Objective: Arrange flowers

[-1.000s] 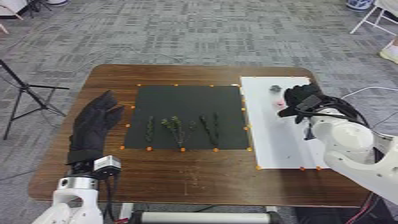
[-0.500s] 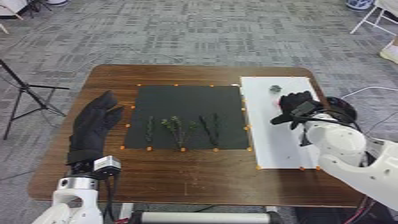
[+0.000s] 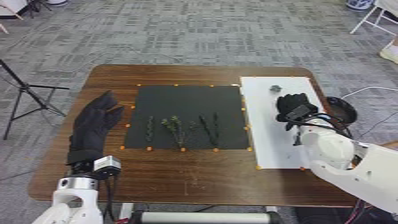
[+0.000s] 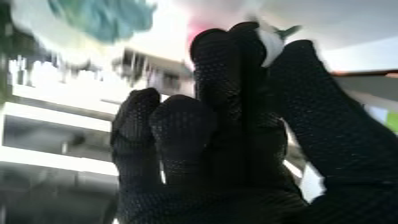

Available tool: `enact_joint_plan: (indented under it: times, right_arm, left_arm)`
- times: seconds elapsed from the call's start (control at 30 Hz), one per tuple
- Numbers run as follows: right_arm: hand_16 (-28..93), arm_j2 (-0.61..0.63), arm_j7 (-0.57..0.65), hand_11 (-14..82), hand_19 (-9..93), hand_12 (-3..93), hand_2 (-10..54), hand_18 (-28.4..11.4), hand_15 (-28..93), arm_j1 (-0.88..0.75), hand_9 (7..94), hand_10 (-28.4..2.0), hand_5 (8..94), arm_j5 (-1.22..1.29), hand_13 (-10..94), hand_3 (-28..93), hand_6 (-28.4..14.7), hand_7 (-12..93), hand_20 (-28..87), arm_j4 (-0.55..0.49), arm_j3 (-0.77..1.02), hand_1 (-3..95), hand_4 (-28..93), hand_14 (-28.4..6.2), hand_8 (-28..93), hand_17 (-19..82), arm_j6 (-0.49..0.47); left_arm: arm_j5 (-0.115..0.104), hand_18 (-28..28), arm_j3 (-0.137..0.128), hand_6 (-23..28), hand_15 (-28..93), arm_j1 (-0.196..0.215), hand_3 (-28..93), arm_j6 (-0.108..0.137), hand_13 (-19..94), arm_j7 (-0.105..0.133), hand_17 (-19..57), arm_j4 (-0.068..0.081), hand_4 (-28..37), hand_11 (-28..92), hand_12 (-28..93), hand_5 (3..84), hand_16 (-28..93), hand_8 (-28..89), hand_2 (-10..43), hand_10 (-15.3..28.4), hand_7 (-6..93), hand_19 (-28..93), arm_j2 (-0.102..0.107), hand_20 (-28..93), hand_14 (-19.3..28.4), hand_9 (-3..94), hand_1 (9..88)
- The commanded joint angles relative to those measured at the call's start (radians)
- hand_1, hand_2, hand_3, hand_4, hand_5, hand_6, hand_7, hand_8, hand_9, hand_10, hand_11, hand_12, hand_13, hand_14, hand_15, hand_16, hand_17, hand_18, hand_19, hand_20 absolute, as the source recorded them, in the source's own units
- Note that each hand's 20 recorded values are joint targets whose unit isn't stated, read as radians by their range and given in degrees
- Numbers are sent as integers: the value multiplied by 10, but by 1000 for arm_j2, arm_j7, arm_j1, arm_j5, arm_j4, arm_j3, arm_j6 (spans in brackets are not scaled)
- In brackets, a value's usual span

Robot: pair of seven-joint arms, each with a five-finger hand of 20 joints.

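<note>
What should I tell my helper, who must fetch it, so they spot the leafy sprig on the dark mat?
On the brown table, left of the long white sheet, lies a dark square mat. In the mat's near half is the leafy sprig. It fans out into branches with paler tips, while the stems to its left and right look narrow and dark.

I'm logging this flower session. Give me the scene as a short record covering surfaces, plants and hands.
base: brown wooden table
left surface: dark square mat
right surface: long white sheet
on mat: leafy green sprig, thin dark stems
on sheet: small grey-green bloom, toward far end
left hand: left of mat, fingers relaxed
right hand: over sheet
</note>
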Motion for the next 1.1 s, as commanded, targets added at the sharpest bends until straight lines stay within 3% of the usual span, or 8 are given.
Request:
enact_joint_plan:
  times: [0.03, 0.33, 0.4, 0.6, 0.73, 0.77, 0.8, 1.1]
  right_arm:
    - [357, 14, -34, 313, 830, 510, -51, -202, 783, 9, 804, -63, 733, -65, 708, 819, 14, 397, 486, -21, 9, 463, -262, -71, 69, 326, 120]
    - [365, -122, -125, 323, 842, 529, -75, -200, 790, 122, 822, -64, 765, -56, 720, 827, 9, 373, 487, -99, -17, 464, -242, -68, 67, 333, 194]
    - [367, -198, -140, 322, 842, 532, -76, -200, 790, 163, 822, -63, 765, -57, 720, 827, 8, 372, 487, -88, -53, 465, -242, -68, 68, 333, 210]
    - [371, -397, -191, 320, 844, 536, -77, -198, 790, 241, 822, -61, 765, -38, 719, 825, 9, 372, 486, -53, -147, 465, -243, -66, 67, 334, 231]
    - [373, -513, -215, 318, 844, 536, -76, -196, 790, 270, 823, -61, 764, -24, 718, 826, 9, 374, 486, -4, -214, 464, -243, -66, 67, 334, 234]
    - [373, -539, -235, 318, 844, 535, -76, -196, 790, 263, 823, -60, 764, -26, 718, 825, 10, 374, 487, 16, -214, 464, -243, -66, 67, 333, 217]
    - [373, -574, -263, 317, 844, 534, -76, -195, 790, 261, 822, -59, 764, -12, 718, 825, 10, 374, 487, 59, -210, 464, -244, -66, 65, 333, 207]
    - [373, -750, -236, 313, 843, 533, -75, -195, 789, 328, 823, -57, 762, -11, 718, 823, 12, 377, 488, 170, -344, 466, -251, -65, 59, 333, 211]
  left_arm:
    - [-4, 198, -4, 19, 389, -7, 702, 3, 239, 3, -81, -4, -231, 302, 202, 314, 47, -110, -37, 119, 257, 407, 4, 177, 142, 261, 295]
    - [-17, 199, 13, 19, 389, -130, 700, -47, 240, -10, -81, 13, -229, 301, 202, 315, 46, -110, -36, 120, 256, 408, 101, 177, 143, 263, 296]
    - [-41, 199, 29, 19, 390, -177, 700, -70, 240, -1, -81, 23, -229, 301, 202, 315, 46, -110, -37, 120, 256, 408, 131, 177, 143, 263, 296]
    - [-52, 199, 108, 19, 390, -346, 700, -108, 240, 6, -80, 59, -228, 300, 202, 315, 46, -110, -37, 120, 255, 408, 189, 177, 143, 263, 295]
    - [-37, 199, 131, 18, 389, -410, 700, -110, 241, 8, -79, 68, -228, 300, 202, 315, 46, -109, -37, 120, 255, 409, 223, 177, 142, 263, 295]
    - [-34, 199, 133, 18, 389, -421, 700, -109, 241, 7, -79, 71, -228, 300, 202, 315, 46, -109, -37, 120, 255, 409, 225, 177, 142, 263, 295]
    - [-32, 199, 163, 18, 388, -468, 700, -101, 241, 8, -79, 94, -228, 299, 202, 315, 46, -109, -36, 120, 255, 409, 221, 177, 142, 263, 295]
    - [-34, 200, 276, 18, 387, -612, 699, -98, 242, 50, -79, 116, -228, 298, 202, 316, 47, -107, -36, 121, 252, 409, 230, 176, 142, 267, 294]
